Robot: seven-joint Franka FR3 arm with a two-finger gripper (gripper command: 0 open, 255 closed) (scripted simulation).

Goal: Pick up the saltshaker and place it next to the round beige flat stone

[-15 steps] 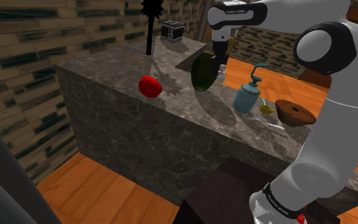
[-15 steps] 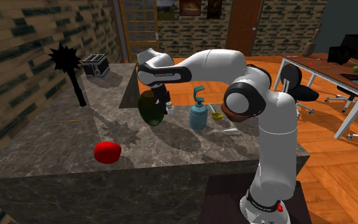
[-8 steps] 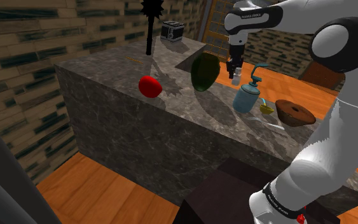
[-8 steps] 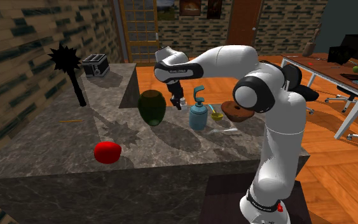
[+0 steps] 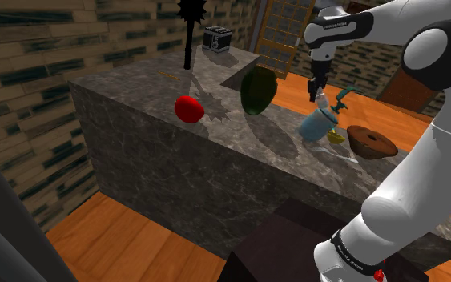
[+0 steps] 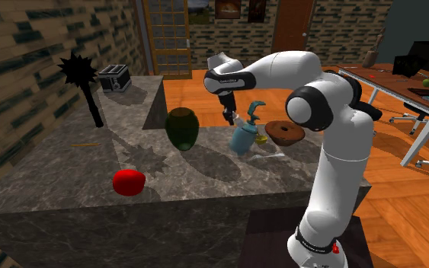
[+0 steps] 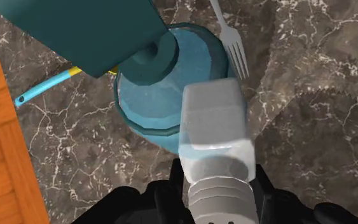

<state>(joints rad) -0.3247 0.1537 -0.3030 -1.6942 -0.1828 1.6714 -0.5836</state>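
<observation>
The gripper (image 7: 217, 186) clasps a pale saltshaker (image 7: 214, 127) between its black fingers. Just beyond it is a blue soap dispenser (image 7: 147, 102) with a teal pump top. A fork (image 7: 231, 43) lies beside it on the marble counter (image 7: 311, 83).

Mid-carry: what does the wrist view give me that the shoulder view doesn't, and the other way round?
Wrist view: the claw clasps the saltshaker at its ribbed cap, over the tilted blue soap dispenser, a fork beside it. Shoulder view: the green vase, red round object, toaster and brown ring across the counter. Both: saltshaker in the claw over the leaning dispenser.
</observation>
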